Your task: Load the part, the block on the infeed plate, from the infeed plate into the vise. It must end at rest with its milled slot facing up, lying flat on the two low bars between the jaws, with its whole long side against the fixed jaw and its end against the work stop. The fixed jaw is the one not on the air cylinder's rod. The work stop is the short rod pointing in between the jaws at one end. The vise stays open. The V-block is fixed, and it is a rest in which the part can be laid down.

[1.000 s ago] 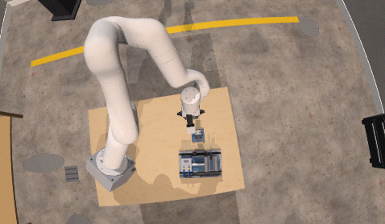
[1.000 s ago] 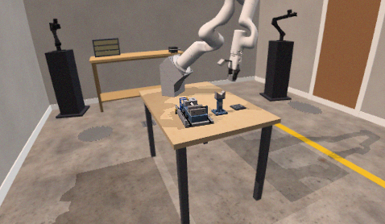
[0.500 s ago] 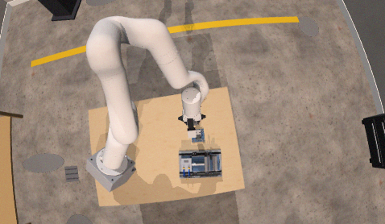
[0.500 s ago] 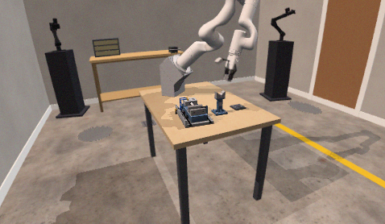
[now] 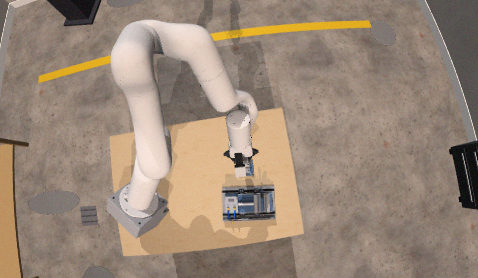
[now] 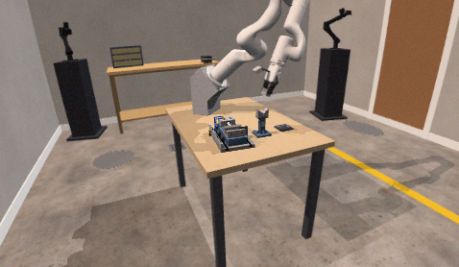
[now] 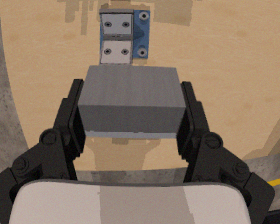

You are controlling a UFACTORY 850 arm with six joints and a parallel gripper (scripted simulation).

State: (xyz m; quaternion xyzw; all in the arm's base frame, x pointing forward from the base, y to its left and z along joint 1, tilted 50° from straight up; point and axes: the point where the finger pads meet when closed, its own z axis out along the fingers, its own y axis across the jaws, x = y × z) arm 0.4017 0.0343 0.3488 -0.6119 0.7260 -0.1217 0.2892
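Wrist view: we find the claw (image 5: 240,167) (image 6: 268,89) (image 7: 131,95) clenched on the block (image 5: 240,171) (image 7: 132,87), one dark finger against each end. The block is plain grey and long-sided, with straight edges. Faint streaks run over its upper visible face; the face below is darker, with a pale strip along its lower edge. We cannot tell which way the slot faces. Beyond the block, in frame, lies the V-block (image 6: 262,114) (image 7: 116,38), its two pale faces each carrying two screws, on a blue foot (image 6: 261,134) (image 7: 142,34) with screws of its own.

Top view: we note the block as a small pale shape at the claw, beside the V-block in frame and apart from the vise (image 5: 248,202) (image 6: 233,134). Any lettering on the vise is too small for us to read.

Exterior view: we see the claw high over the surface (image 5: 192,200) (image 6: 300,144). The V-block stands between the vise and the dark infeed plate (image 6: 283,127).
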